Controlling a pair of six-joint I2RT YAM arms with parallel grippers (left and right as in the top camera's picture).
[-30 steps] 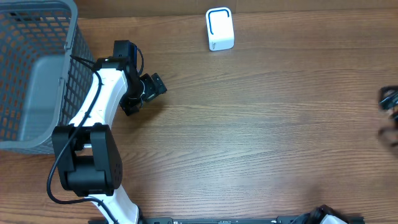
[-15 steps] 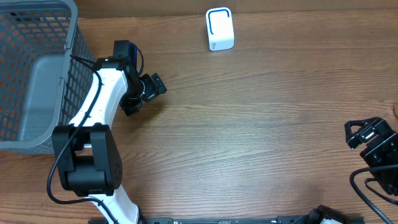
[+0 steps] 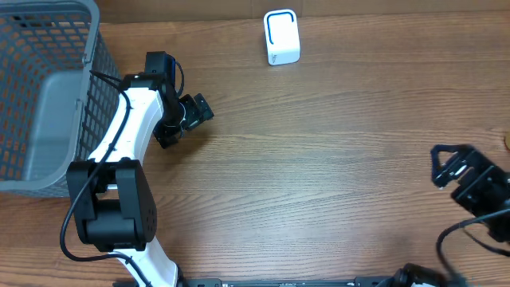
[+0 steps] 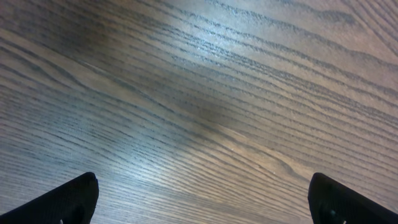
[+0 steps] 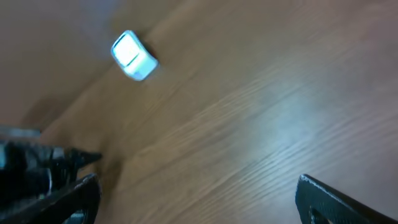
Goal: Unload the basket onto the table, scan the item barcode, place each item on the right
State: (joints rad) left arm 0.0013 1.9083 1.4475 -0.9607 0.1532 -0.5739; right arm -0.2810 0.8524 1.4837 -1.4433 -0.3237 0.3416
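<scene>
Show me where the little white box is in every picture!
Overhead: white box at the top, just right of middle.
Left wrist: not in it; only bare wooden table.
Right wrist: upper left, blurry.
Shared landmark: the wooden table's grain.

Overhead straight down, wrists low, right seemingly shares scanner (image 5: 132, 55)

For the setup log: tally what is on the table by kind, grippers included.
Grey mesh basket: 1
White box with a blue outline: 1
Grippers: 2, the left gripper and the right gripper, both open and empty
Total: 4
</scene>
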